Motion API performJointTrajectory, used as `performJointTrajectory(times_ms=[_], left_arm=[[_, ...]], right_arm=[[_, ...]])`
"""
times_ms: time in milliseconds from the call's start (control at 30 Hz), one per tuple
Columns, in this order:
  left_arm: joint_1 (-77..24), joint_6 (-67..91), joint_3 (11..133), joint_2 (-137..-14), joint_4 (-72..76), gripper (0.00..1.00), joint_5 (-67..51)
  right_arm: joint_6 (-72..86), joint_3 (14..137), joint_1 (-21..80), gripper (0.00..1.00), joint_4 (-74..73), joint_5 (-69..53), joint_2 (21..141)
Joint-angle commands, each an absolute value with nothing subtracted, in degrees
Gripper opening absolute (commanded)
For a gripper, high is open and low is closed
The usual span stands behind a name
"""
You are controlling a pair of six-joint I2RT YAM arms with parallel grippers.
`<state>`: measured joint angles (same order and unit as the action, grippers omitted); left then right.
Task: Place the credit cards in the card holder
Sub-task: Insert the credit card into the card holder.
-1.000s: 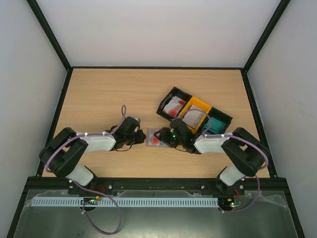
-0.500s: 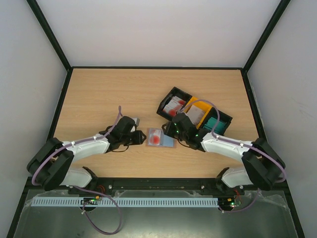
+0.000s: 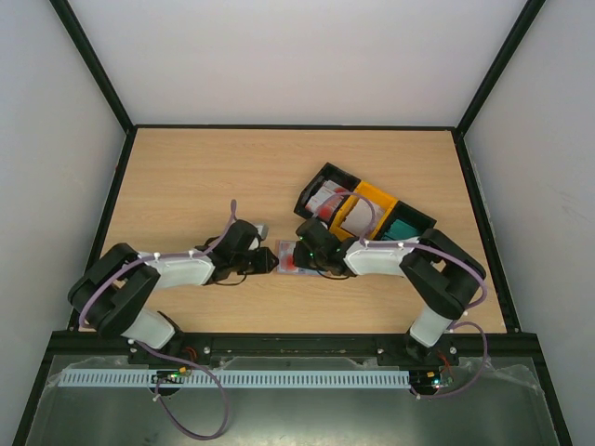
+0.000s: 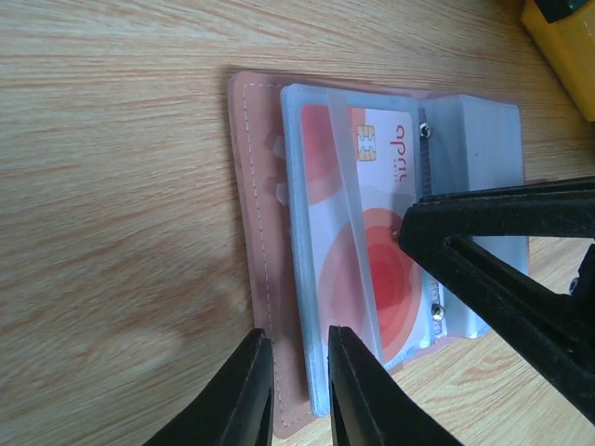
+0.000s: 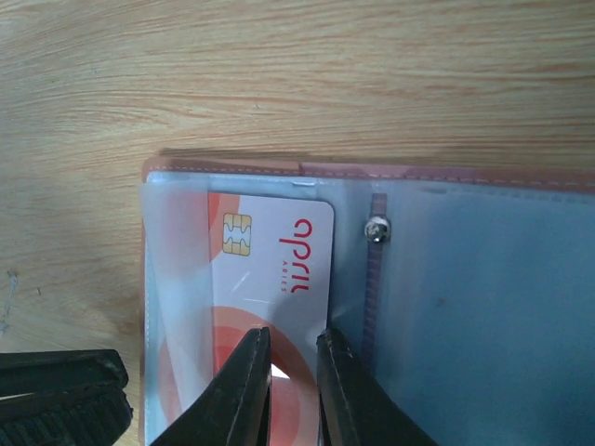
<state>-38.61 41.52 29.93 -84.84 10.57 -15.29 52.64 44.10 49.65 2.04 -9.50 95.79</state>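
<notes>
Black arms (image 3: 186,268), white shells, lilac cables (image 3: 230,208) (LEDs apparently green).

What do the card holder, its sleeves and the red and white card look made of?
The card holder looks like matte reddish-brown leather or imitation, with stitched edges. Its sleeves seem clear soft plastic, catching glare. The credit card looks like glossy rigid plastic, with a metallic chip.

Open table (image 3: 204,177) far left, trays (image 3: 379,193) close beyond card holder (image 3: 286,251)
</notes>
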Motion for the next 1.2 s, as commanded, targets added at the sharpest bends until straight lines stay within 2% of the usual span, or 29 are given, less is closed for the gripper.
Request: performJointTrajectory(times_ms=[0, 400, 500, 600, 867, 1033, 1167], left_arm=[[-38.7, 40.8, 29.7, -86.2, 12.0, 0.2, -15.6], [-38.7, 40.2, 30.0, -88.4, 11.7, 0.18, -15.5], [-38.7, 40.1, 30.1, -88.0, 11.0, 0.18, -15.0], [-38.7, 39.6, 30.6, -86.3, 9.3, 0.2, -13.4], [-38.7, 39.1, 32.1, -78.4, 4.1, 0.37, -8.9], [-38.6, 39.3, 32.1, -71.5, 2.4, 0.54, -7.2], [-38.2, 39.7, 33.0, -66.8, 0.0, 0.66, -5.1]], right_arm=[[52.6, 46.0, 50.4, 0.16, 1.6, -7.6, 97.5], [53.8, 43.7, 51.0, 0.13, 8.1, -12.8, 96.4], [52.9, 44.5, 50.9, 0.14, 5.2, -9.7, 95.2], [50.7, 46.1, 50.9, 0.21, -0.1, -3.2, 92.7], [41.0, 50.0, 47.5, 0.42, -14.4, 9.3, 79.7], [28.9, 51.9, 39.5, 0.48, -20.9, 10.8, 73.1], [17.8, 55.5, 32.5, 0.5, -25.1, 8.0, 74.4]])
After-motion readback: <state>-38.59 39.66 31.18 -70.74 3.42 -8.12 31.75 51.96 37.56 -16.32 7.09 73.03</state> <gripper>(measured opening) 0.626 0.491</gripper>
